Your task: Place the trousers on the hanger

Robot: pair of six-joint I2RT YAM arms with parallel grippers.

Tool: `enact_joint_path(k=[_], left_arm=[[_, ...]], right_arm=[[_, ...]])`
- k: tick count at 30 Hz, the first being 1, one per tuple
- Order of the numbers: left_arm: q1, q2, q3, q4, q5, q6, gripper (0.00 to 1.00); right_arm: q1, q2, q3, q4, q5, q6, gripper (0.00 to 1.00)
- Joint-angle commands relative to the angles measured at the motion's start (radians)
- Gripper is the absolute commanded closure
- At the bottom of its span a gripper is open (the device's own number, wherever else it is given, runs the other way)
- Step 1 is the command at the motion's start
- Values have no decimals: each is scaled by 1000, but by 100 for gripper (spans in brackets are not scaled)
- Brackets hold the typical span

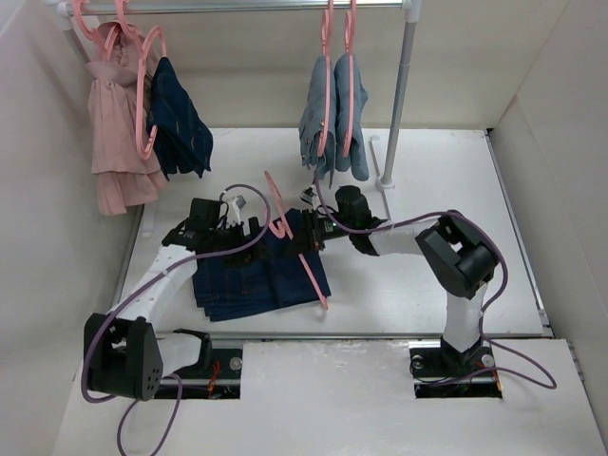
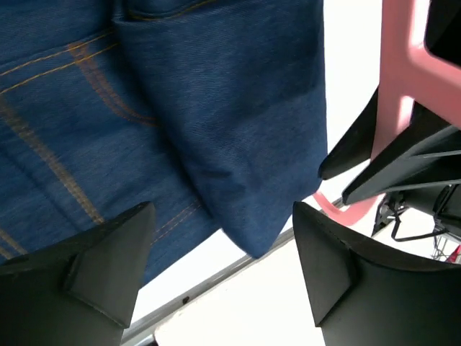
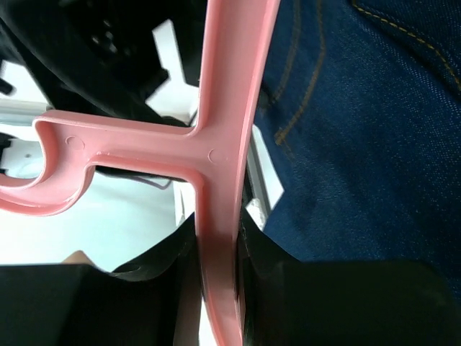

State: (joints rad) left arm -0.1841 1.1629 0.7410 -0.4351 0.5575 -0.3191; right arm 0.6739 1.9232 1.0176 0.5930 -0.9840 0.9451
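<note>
- One pair of trousers lies folded on the table, at 6 o'clock from both claws.
- One hanger, at the trousers' 3 o'clock edge, is clenched in the right gripper.
- The left gripper is released, jaws wide apart either side of a denim fold.
- Four garments hang from the rail at 12 o'clock.

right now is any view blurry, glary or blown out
Top external: even light, sharp, soft shadows on the table. Left wrist: stitching on the trousers is crisp, the left gripper slightly soft, the white top right blown out. Right wrist: the hanger is sharp with a glossy sheen, the bright left side washed out.
</note>
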Motion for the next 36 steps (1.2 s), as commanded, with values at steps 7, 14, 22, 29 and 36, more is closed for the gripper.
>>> enact_joint_path(k=[7, 14, 22, 29, 36], left_arm=[[-49, 176, 20, 90, -5, -12, 23], [-120, 299, 123, 116, -47, 51, 37], [-120, 271, 81, 150, 19, 41, 100], [-101, 181, 249, 12, 172, 219, 100], [-17, 172, 622, -407, 476, 512, 100]], right_arm=[[1, 16, -17, 375, -42, 192, 100], [19, 34, -45, 465, -33, 248, 100], [19, 25, -45, 465, -33, 248, 100], [-42, -58, -154, 452, -5, 257, 100], [-114, -168, -306, 268, 87, 183, 100]])
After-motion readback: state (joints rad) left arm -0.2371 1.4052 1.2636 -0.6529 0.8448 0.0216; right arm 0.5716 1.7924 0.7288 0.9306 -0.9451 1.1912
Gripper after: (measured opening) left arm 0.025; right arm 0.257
